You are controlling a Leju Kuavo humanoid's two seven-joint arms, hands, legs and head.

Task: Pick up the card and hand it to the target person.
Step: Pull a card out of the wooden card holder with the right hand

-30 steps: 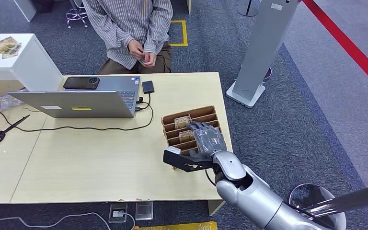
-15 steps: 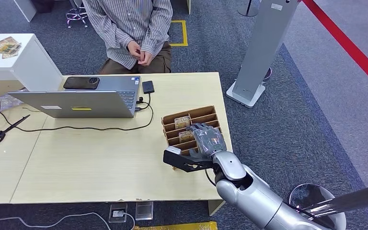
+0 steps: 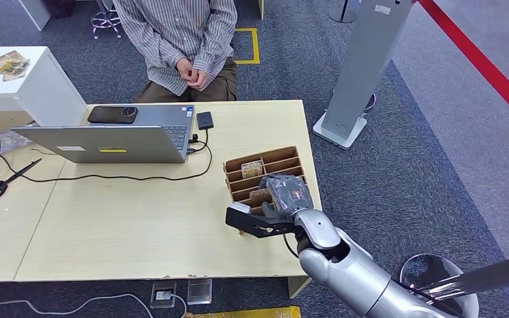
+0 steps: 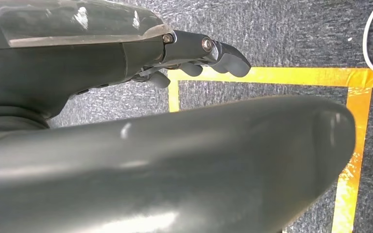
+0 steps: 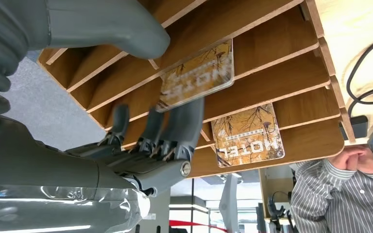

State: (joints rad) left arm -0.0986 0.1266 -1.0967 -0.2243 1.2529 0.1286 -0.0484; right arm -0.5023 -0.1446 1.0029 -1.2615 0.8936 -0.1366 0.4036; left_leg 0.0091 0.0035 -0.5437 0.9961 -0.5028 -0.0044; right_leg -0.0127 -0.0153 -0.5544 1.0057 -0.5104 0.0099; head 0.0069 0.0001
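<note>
Right hand [image 5: 141, 141]: fingers touch the nearer card [image 5: 197, 75] in the rack [image 3: 265, 177], grip unconfirmed. Risk: card slips or jams against divider, 12 o'clock.

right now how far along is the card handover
Early. Done: the right hand has reached the wooden rack. In hand: its fingers are at the nearer card, which sits in its slot; whether they grip it is unclear. Left: lift the card out and hand it to the person seated across the table.
</note>
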